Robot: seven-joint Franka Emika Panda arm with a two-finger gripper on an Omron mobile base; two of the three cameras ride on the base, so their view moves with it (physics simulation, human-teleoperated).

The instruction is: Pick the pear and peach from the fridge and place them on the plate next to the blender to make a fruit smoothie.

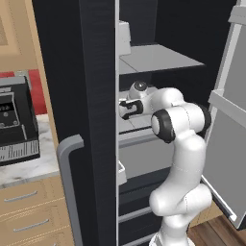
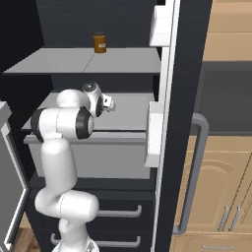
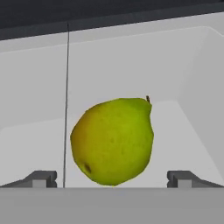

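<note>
Now the tool (jaws spread) faces the pear inside the fridge.

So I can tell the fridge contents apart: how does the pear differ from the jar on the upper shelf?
The pear is yellow-green, the jar orange-brown. The pear is a rounded fruit with a small stem, the jar an upright cylinder with a pale label. The pear lies on a lower shelf just ahead of the open jaws, the jar stands one shelf higher, untouched. Both are inside the fridge.

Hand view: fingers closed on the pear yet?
No: the fingers stand wide apart, either side of the pear, not touching it.
</note>
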